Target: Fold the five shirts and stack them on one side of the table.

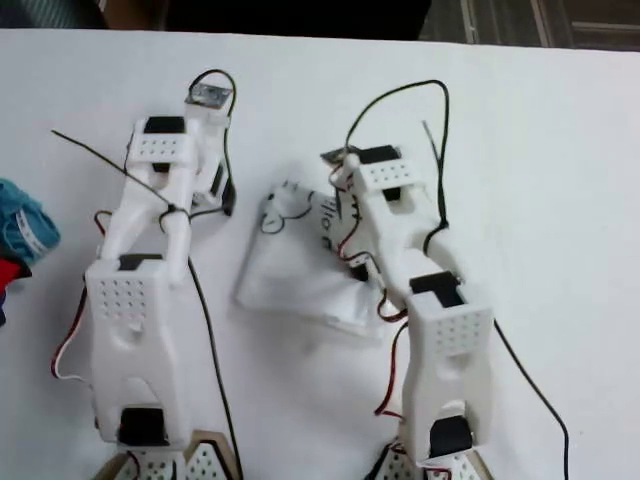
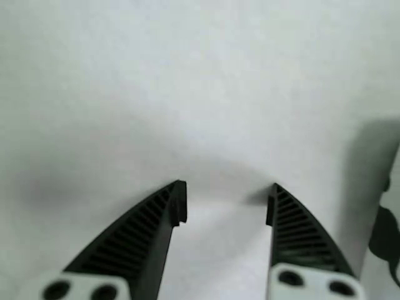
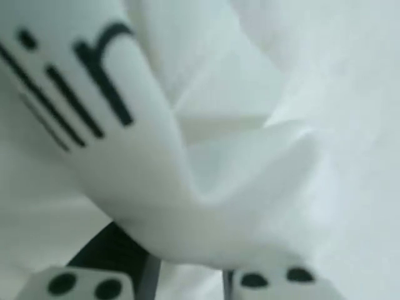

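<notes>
A white shirt (image 1: 295, 275) with black print lies folded at the table's middle, between the two arms. My right gripper (image 1: 338, 212) is at the shirt's right edge, shut on a raised fold of the white shirt (image 3: 187, 181). The cloth drapes over the right gripper (image 3: 187, 265) and hides most of its fingers. My left gripper (image 2: 226, 203) is open over bare white table, and nothing is between its black fingers (image 2: 169, 206). From above, the left gripper (image 1: 222, 192) sits just left of the shirt, apart from it.
A blue shirt (image 1: 22, 225) and a red one (image 1: 8, 272) are bunched at the table's left edge. Black and red cables (image 1: 210, 330) trail over the table (image 1: 540, 150) beside both arms. Open table lies to the right and far side.
</notes>
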